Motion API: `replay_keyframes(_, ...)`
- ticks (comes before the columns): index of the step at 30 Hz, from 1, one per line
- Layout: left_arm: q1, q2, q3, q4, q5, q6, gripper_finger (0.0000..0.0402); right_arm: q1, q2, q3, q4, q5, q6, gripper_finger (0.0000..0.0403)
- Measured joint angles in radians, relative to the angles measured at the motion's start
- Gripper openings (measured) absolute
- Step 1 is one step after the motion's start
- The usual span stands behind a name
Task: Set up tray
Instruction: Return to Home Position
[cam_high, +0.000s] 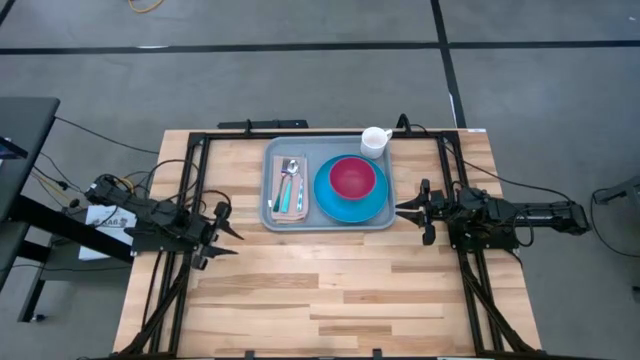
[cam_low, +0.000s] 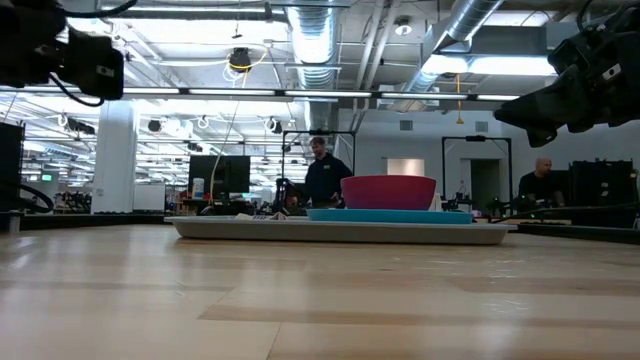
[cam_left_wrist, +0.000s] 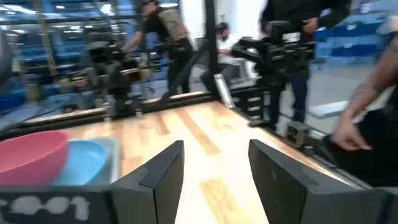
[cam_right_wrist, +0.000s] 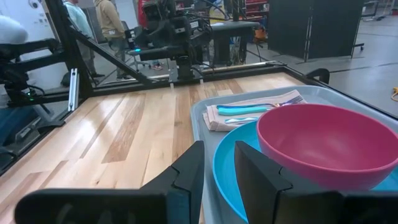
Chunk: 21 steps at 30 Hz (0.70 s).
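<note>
- The pale wood table (cam_high: 330, 290) stands on a grey floor; beyond it lies a workshop with ceiling ducts, where a person (cam_low: 322, 175) stands.
- The grey-blue tray (cam_high: 320, 147) (low rim, rounded corners) lies at the table's far middle. It holds a napkin (cam_high: 276, 175) with cutlery (cam_high: 289, 185), a blue plate (cam_high: 345, 208) and a red bowl (cam_high: 352, 177).
- The left gripper (cam_high: 232, 230) hovers over the table's left side, fingers partly open, empty.
- The right gripper (cam_high: 400, 208) is just beside the tray's right edge, fingers slightly parted, empty.

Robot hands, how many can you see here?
2. The left gripper hovers open over bare wood, left of the tray. The right gripper hovers open just off the tray's right edge. None seem hidden.
</note>
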Motion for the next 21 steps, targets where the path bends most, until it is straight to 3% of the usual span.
replay_keyframes(3, 0.0, -0.001, 0.0, -0.012, 0.067, 0.0, 0.0169, 0.0, 0.0, 0.0, 0.0, 0.0, 0.0, 0.0082)
replay_keyframes(21, 0.0, 0.0, -0.002, -0.014, 0.065, 0.07, 0.0169, 0.0, 0.0, 0.0, 0.0, 0.0, 0.0, 0.0082)
